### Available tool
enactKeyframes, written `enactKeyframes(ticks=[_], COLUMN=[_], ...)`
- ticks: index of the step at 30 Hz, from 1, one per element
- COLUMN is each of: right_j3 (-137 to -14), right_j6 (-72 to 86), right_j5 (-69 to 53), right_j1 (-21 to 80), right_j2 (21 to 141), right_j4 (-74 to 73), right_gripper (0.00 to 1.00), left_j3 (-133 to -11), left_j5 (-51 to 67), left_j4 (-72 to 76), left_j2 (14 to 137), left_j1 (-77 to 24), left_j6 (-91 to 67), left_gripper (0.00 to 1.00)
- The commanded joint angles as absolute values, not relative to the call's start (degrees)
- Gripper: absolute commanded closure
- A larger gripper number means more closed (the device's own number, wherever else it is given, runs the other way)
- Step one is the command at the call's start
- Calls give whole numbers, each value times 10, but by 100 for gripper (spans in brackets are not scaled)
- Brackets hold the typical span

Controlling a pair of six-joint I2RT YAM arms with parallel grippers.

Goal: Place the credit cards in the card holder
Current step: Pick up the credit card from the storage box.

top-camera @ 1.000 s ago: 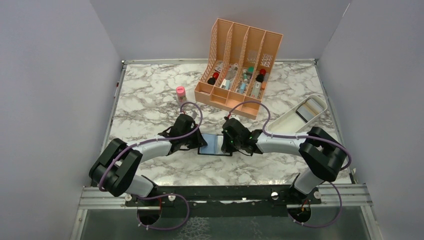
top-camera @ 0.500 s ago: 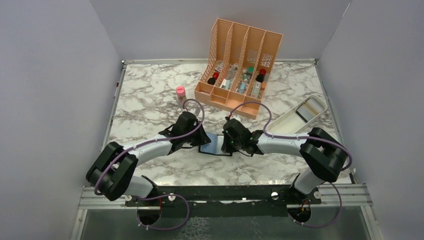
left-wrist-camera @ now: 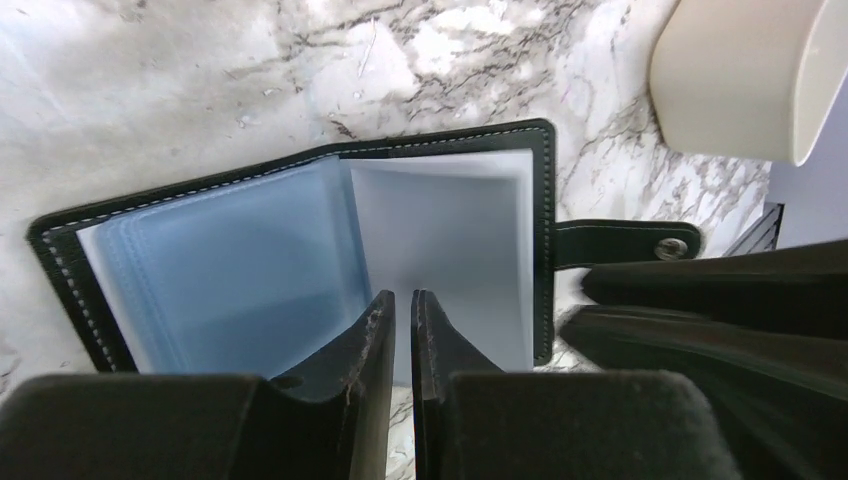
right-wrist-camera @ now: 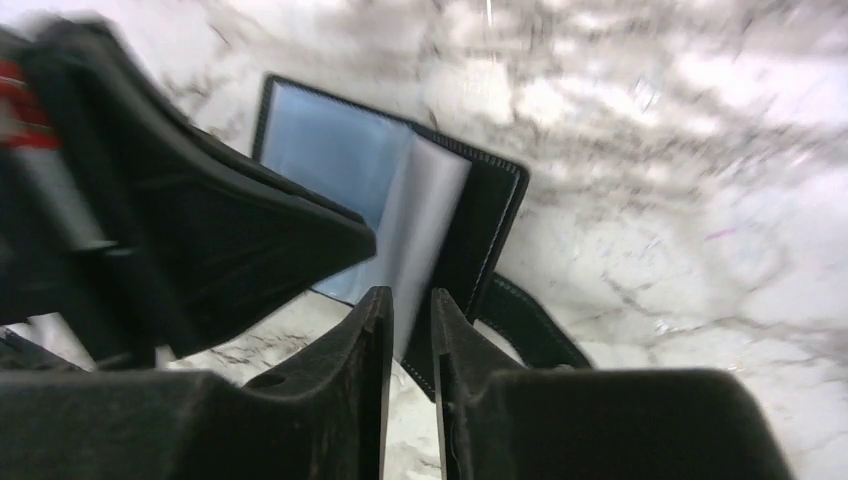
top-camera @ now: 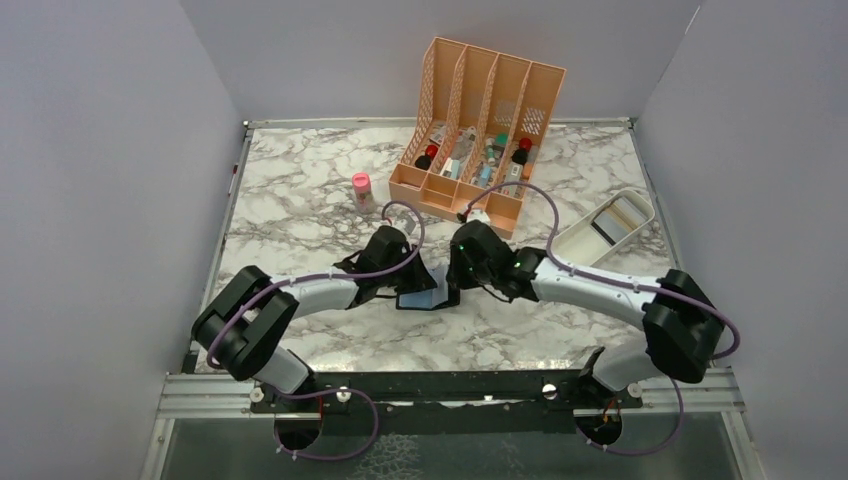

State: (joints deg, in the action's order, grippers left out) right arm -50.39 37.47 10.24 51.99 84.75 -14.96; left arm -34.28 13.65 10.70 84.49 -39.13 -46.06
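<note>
Wallet (left-wrist-camera: 300,232) light, floppy; sleeves (left-wrist-camera: 215,265) thin, slick. Pin stiff black cover edge (left-wrist-camera: 544,230). Left hand (left-wrist-camera: 403,320), right hand (right-wrist-camera: 410,318) nearly closed; grip unclear.

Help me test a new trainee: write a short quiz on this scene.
1. True or false: the card holder lies folded shut on the table.
2. Multiple choice: the card holder is A) on the table, with the left gripper and the right gripper both close over it, B) inside a drawer, C) up on a shelf.
3. Fill in: the file organiser at the back of the table is ___ in colour.
Key: 1 false, it lies open; 2 A; 3 orange.
</note>
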Motion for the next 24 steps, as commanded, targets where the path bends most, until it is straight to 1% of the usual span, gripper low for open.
enactKeyframes(ticks=[1,6,9,13,14,17,19,21,24], right_j3=[-545,-586,-634,-683,-693,-713,-718,-706,-673], right_j6=[289,144,95,3,-11,-40,-59,-100,-198], right_j5=[163,206,170,210,202,126,126,127,86], right_j1=[491,409,306,228,196,94,46,15,-2], right_j2=[796,767,773,796,800,814,823,823,822], right_j4=[-167,-159,-190,-233,-243,-263,-268,-253,-225], right_gripper=[73,71,71,69,67,59,56,51,42], left_j3=[-350,-365,-375,-386,-387,-386,-386,-394,-394], left_j5=[177,192,195,207,210,213,214,207,208], left_j4=[149,144,132,118,116,116,113,96,96], left_j2=[872,879,881,893,895,898,901,907,909], left_j1=[-401,-406,-407,-407,-407,-407,-407,-407,-407], left_j6=[-448,-433,-420,-401,-398,-386,-378,-363,-363], left_gripper=[85,84,83,83,83,83,82,82,82])
